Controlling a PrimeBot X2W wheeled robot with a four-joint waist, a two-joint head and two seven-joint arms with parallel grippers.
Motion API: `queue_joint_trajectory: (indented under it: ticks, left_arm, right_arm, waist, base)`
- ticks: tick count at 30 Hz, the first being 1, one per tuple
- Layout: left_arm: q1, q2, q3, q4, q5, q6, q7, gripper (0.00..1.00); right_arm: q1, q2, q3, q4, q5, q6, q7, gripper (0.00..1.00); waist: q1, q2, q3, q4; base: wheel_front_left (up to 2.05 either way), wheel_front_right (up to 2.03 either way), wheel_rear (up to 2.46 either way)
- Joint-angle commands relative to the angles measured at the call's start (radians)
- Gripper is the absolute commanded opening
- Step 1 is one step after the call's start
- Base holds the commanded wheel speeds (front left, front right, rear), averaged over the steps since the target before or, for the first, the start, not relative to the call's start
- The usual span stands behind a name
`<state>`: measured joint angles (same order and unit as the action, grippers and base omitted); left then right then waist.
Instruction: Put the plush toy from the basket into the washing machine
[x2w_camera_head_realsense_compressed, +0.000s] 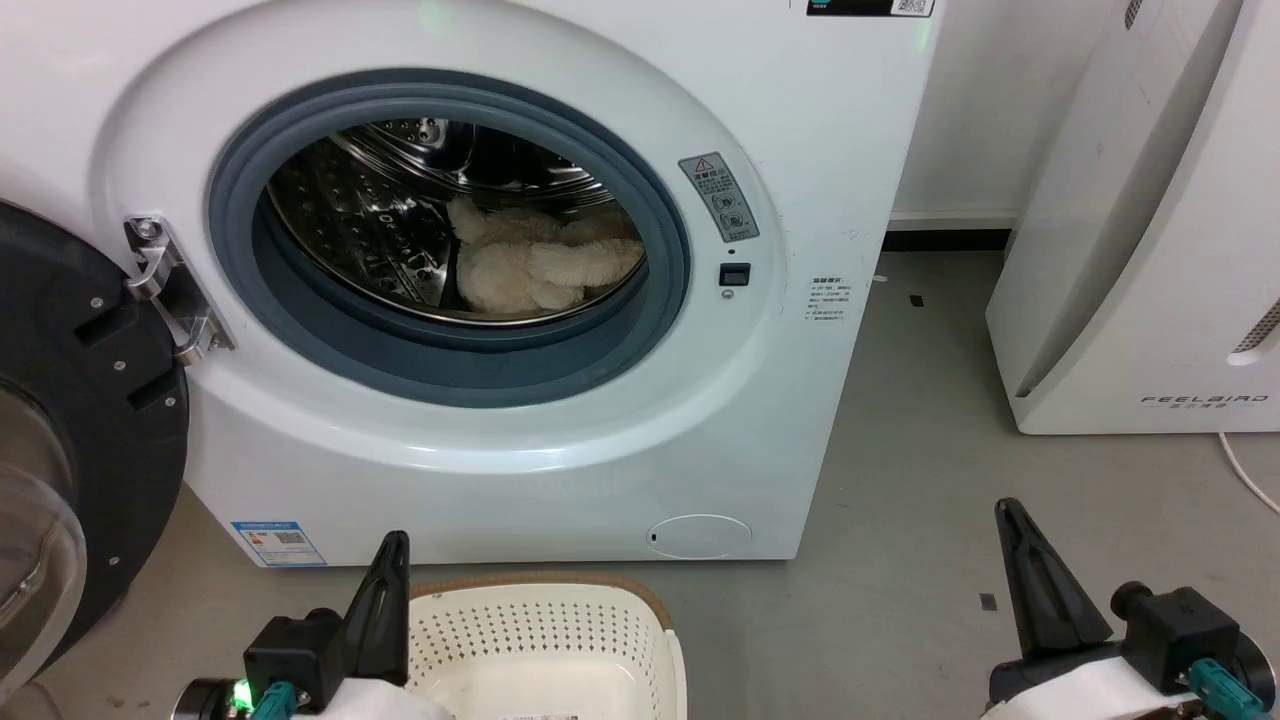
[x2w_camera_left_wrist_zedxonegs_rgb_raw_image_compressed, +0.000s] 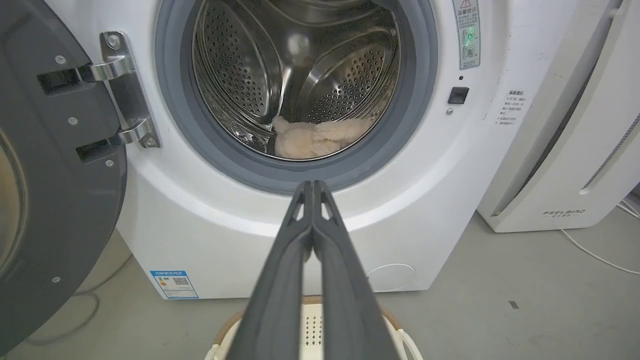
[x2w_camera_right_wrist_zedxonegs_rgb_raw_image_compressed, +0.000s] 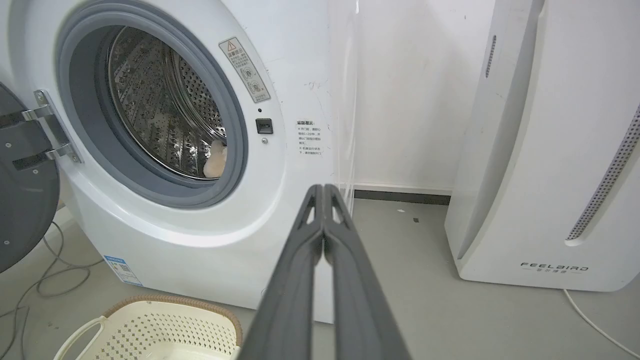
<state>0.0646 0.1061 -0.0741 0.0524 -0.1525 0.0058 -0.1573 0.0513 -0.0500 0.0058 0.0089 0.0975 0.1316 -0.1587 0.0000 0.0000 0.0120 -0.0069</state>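
The plush toy (x2w_camera_head_realsense_compressed: 535, 262) lies across the washing machine (x2w_camera_head_realsense_compressed: 800, 150) drum at frame centre, long axis left to right. The left gripper (x2w_camera_left_wrist_zedxonegs_rgb_raw_image_compressed: 312, 184) and right gripper (x2w_camera_right_wrist_zedxonegs_rgb_raw_image_compressed: 324, 187) are closed and empty.

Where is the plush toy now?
In the head view, the plush toy lies inside the washing machine, at the bottom of its drum, right of centre.

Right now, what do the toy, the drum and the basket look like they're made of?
Toy: plush fabric, probably synthetic; long shaggy cream fur.
Drum: likely stainless steel; shiny, reflective, perforated.
Basket: apparently moulded plastic; matt cream, rows of regular holes.
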Motion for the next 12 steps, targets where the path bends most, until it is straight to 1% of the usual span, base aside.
queue_joint_trajectory:
  ticks: [1,12]
  left_arm:
    - [-0.013,-0.005,0.006,-0.007,0.011,-0.002,0.007,0.0]
    - [-0.021,-0.012,0.016,-0.014,0.032,-0.002,0.029,0.0]
  right_arm:
    - [-0.015,0.0,-0.001,-0.003,-0.004,0.0,0.008,0.0]
    - [-0.02,0.0,-0.002,-0.004,-0.018,0.0,0.03,0.0]
  waist:
    - [0.0,0.0,0.0,0.0]
    - [0.0,0.0,-0.002,0.001]
  base:
    - [0.0,0.0,0.0]
    - [0.0,0.0,0.0]
